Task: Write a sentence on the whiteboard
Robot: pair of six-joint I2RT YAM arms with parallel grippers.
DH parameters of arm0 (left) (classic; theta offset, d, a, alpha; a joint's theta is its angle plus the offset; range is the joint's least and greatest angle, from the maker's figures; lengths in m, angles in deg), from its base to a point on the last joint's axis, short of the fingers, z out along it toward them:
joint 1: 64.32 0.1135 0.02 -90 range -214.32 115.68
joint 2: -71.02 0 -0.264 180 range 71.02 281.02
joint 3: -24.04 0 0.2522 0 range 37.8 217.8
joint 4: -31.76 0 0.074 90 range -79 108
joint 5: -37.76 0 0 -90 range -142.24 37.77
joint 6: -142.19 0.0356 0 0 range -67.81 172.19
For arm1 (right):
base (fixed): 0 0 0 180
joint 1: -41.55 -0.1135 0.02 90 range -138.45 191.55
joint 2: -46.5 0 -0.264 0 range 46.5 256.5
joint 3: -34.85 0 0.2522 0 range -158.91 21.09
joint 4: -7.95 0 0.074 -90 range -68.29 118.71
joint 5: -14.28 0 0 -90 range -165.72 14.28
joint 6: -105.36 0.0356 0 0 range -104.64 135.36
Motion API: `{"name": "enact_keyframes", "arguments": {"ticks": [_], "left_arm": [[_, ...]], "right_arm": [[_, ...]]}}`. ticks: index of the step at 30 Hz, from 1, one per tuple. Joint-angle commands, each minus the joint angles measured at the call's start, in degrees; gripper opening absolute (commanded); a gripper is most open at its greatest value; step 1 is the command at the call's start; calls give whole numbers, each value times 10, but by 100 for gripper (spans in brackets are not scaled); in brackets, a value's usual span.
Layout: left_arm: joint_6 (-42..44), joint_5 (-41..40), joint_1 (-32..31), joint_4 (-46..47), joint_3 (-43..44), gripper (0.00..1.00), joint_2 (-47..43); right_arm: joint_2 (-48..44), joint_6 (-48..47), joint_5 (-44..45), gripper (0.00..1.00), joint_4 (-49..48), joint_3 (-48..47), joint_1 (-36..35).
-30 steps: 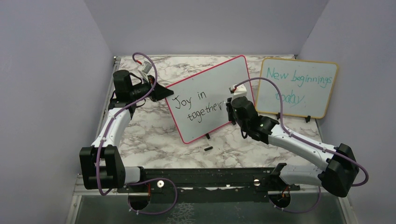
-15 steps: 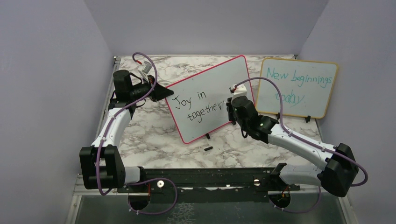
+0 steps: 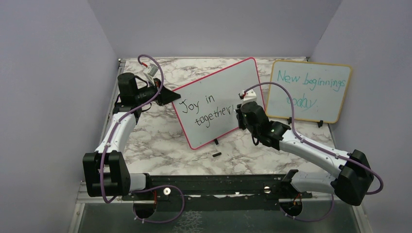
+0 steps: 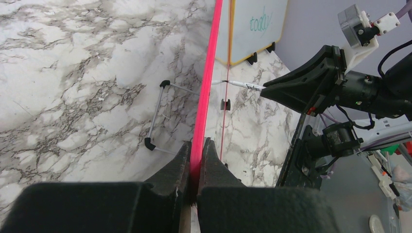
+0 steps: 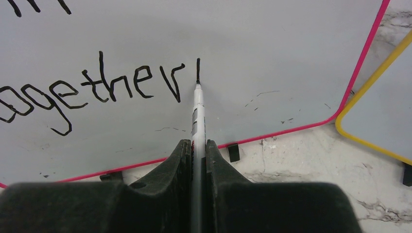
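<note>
This looks like a robotics lab test cell: plain lilac walls (image 3: 48,73) close in a marble-pattern table (image 3: 160,141), where a left arm (image 3: 119,131) and a right arm (image 3: 311,148) stand on a black rail (image 3: 218,182).

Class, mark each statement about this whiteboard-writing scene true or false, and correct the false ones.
1. The left pincer is shut on the edge of the red-framed whiteboard. True.
2. The right pincer holds a teal marker. False: the marker is white-bodied with a black tip.
3. The marker's tip sits at the foot of a short stroke just right of "together". True.
4. The yellow-framed board is blank. False: it carries teal handwriting, "New beginnings today".
5. The second line of the black sentence reads "togetherness" in full. False: it reads "together" plus one upright stroke.
</note>
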Motion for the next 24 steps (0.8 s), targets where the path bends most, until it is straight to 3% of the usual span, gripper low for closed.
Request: {"name": "enact_keyframes", "arguments": {"ticks": [1, 24], "left_arm": [[63, -72, -6, -48, -10, 0, 21], [64, -72, -6, -50, -10, 0, 21]], "right_arm": [[-11, 4, -13, 1, 13, 4, 3], [-15, -18, 31, 0, -33, -12, 8]]}}
